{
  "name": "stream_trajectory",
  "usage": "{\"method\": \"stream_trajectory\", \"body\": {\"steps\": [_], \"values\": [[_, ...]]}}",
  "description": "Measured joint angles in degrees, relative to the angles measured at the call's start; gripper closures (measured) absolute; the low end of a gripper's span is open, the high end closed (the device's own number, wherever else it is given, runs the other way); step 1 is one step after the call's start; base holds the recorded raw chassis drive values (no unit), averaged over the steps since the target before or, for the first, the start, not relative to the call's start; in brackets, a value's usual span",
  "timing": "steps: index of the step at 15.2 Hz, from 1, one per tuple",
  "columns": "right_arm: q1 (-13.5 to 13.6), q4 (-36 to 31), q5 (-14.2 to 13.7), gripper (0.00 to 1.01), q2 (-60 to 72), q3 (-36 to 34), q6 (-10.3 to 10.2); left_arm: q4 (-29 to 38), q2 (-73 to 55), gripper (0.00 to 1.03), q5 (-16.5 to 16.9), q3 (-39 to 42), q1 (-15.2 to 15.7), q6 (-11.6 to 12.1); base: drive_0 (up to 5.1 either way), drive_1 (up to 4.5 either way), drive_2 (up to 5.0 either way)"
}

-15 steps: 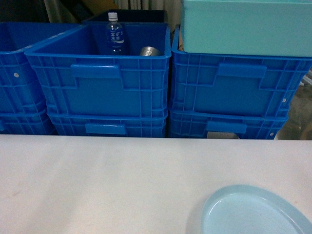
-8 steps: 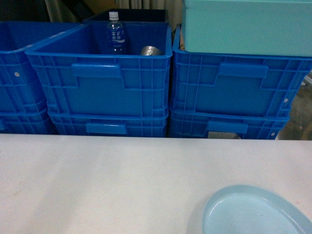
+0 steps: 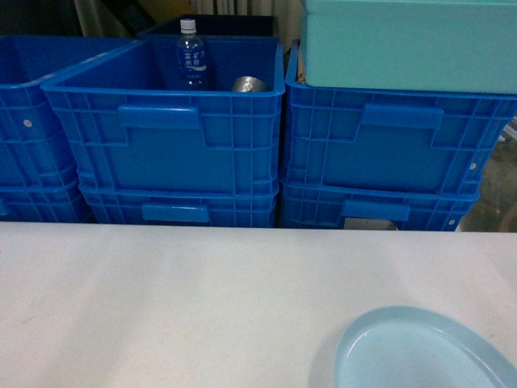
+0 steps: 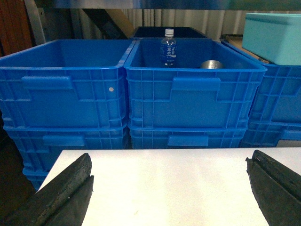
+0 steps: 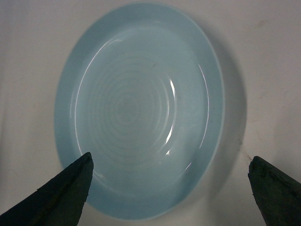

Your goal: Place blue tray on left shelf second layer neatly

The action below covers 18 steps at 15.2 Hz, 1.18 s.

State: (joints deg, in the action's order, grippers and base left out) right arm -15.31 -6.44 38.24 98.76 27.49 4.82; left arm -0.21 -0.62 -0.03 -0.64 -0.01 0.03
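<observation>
The blue tray [image 3: 420, 352] is a pale round dish lying flat on the white table [image 3: 161, 299], at the lower right of the head view. In the right wrist view the blue tray [image 5: 136, 108] fills the frame. My right gripper [image 5: 171, 157] hovers open over the tray's near rim, with the left fingertip above the rim and the right one above bare table. My left gripper [image 4: 169, 157] is open over bare table with nothing between its fingers. Neither gripper shows in the head view. I cannot make out the left shelf second layer; only a grey metal rail [image 4: 141, 4] shows above the crates.
Stacked deep blue crates [image 3: 170, 129] stand right behind the table's far edge. One holds a water bottle [image 3: 191, 56] and a metal can [image 3: 249, 83]. A teal box [image 3: 408, 44] rests on the right stack. More crates [image 4: 61, 84] stand at the left.
</observation>
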Motion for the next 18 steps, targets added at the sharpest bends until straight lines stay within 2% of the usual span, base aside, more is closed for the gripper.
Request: {"method": "stream_trajectory", "body": {"steps": [1, 2, 4, 6, 12, 16, 18], "values": [[0.5, -1.7, 0.1, 0.03, 2.0, -0.1, -2.6, 0.0, 0.0, 0.05, 0.0, 0.0, 0.0, 0.0, 0.0, 0.00, 0.0], [1.4, -2.5, 0.1, 0.03, 2.9, -0.3, -4.1, 0.0, 0.0, 0.05, 0.0, 0.0, 0.0, 0.0, 0.0, 0.00, 0.0], [2.7, -3.2, 0.2, 0.03, 3.1, -0.4, -5.5, 0.0, 0.0, 0.05, 0.0, 0.0, 0.0, 0.0, 0.0, 0.00, 0.0], [6.4, -5.2, -0.2, 0.03, 4.6, -0.3, -8.3, 0.0, 0.0, 0.05, 0.0, 0.0, 0.0, 0.0, 0.0, 0.00, 0.0], [7.6, -11.8, -0.6, 0.04, 9.5, 0.5, -10.0, 0.0, 0.0, 0.05, 0.0, 0.0, 0.0, 0.0, 0.0, 0.00, 0.0], [7.9, -15.5, -5.0, 0.48, 12.2, 0.7, -10.4, 0.0, 0.0, 0.05, 0.0, 0.0, 0.0, 0.0, 0.0, 0.00, 0.0], [7.3, -15.6, -6.2, 0.73, 12.3, 0.4, -10.4, 0.0, 0.0, 0.05, 0.0, 0.0, 0.0, 0.0, 0.0, 0.00, 0.0]]}}
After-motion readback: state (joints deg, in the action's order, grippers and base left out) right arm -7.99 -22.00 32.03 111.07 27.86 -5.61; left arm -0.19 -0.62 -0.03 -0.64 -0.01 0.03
